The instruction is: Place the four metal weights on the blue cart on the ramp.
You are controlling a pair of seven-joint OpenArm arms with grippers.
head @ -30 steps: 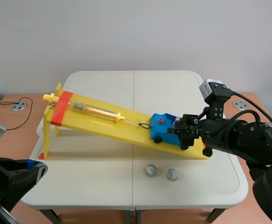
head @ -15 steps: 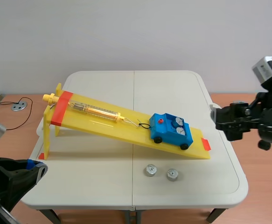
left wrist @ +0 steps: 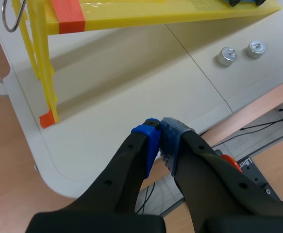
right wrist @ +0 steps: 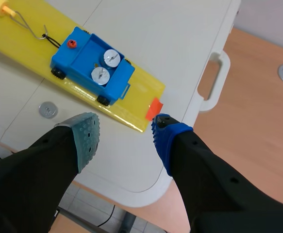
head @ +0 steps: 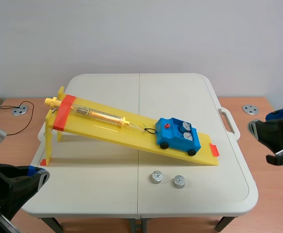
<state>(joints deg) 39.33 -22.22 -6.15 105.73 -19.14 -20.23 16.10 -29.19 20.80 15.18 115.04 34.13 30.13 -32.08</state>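
Note:
The blue cart (head: pixel 173 140) sits low on the yellow ramp (head: pixel 107 127), hooked to a spring scale. Two metal weights (right wrist: pixel 111 58) (right wrist: pixel 100 74) lie in its tray. Two more weights (head: pixel 156 176) (head: pixel 179 181) stand on the table in front of the ramp's foot; they also show in the left wrist view (left wrist: pixel 226 55) (left wrist: pixel 256 48). My right gripper (right wrist: pixel 124 127) hangs open and empty to the right of the ramp's low end, near the table's right edge (head: pixel 276 137). My left gripper (left wrist: pixel 159 140) is shut on nothing, over the near left corner (head: pixel 37 174).
The white folding table (head: pixel 131 194) has a carry handle (right wrist: pixel 214 80) on its right side. The ramp's raised end rests on yellow legs (left wrist: pixel 41 73) at the left. Wooden desk top lies beyond both table edges.
My right arm has drawn back from the cart to the right, past the table's edge, which leaves both weights in the cart's tray in plain view. The left arm has stayed put.

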